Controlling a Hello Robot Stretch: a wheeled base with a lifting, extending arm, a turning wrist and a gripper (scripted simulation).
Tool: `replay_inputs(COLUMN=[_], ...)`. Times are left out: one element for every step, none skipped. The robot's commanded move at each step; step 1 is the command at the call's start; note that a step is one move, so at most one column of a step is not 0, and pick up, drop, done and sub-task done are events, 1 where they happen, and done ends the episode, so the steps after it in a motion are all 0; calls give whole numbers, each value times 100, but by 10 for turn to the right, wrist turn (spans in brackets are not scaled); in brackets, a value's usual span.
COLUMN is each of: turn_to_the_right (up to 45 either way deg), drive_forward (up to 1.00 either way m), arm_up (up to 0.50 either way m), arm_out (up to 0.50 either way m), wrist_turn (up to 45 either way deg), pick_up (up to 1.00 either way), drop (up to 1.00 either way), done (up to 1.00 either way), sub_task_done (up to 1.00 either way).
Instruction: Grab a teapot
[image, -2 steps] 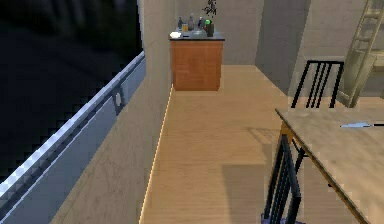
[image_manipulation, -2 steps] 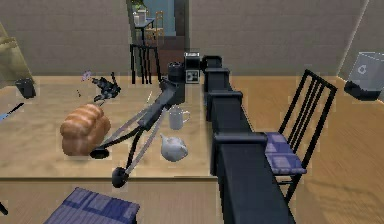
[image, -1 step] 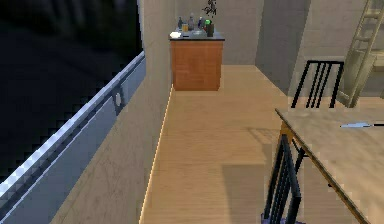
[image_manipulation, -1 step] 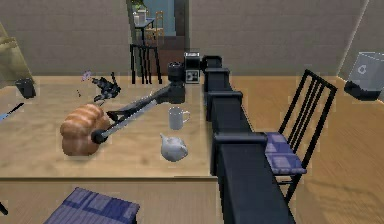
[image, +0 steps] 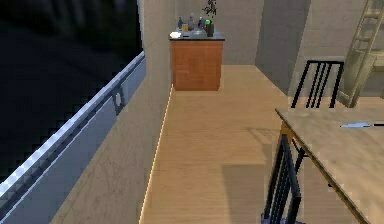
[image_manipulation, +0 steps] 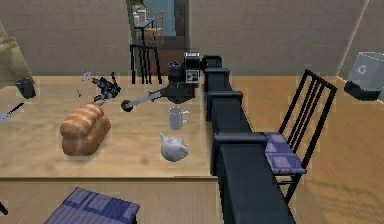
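Small clutter (image_manipulation: 100, 84) on the table (image_manipulation: 130, 168) sits behind your gripper (image_manipulation: 126, 102) — you can't tell whether it holds anything. The pale teapot (image_manipulation: 174, 148) is a squat blob — its spout direction is unclear.

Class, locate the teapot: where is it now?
In the arm side view, the pale teapot sits on the wooden table, right of the bread loaf, just below the grey mug.

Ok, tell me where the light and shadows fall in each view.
Forward view: the window is dark, the floor evenly lit, with a soft shadow beside the table. Arm side view: the tabletop is bright; the teapot and bread cast only faint shadows.
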Motion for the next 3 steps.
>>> replay_inputs(turn_to_the_right=[0, 0, 0], drive_forward=[0, 0, 0], arm_up=[0, -28, 0], arm_out=[0, 0, 0], wrist_turn=[270, 0, 0], pick_up=[0, 0, 100], drop=[0, 0, 0], done=[0, 0, 0], sub_task_done=[0, 0, 0])
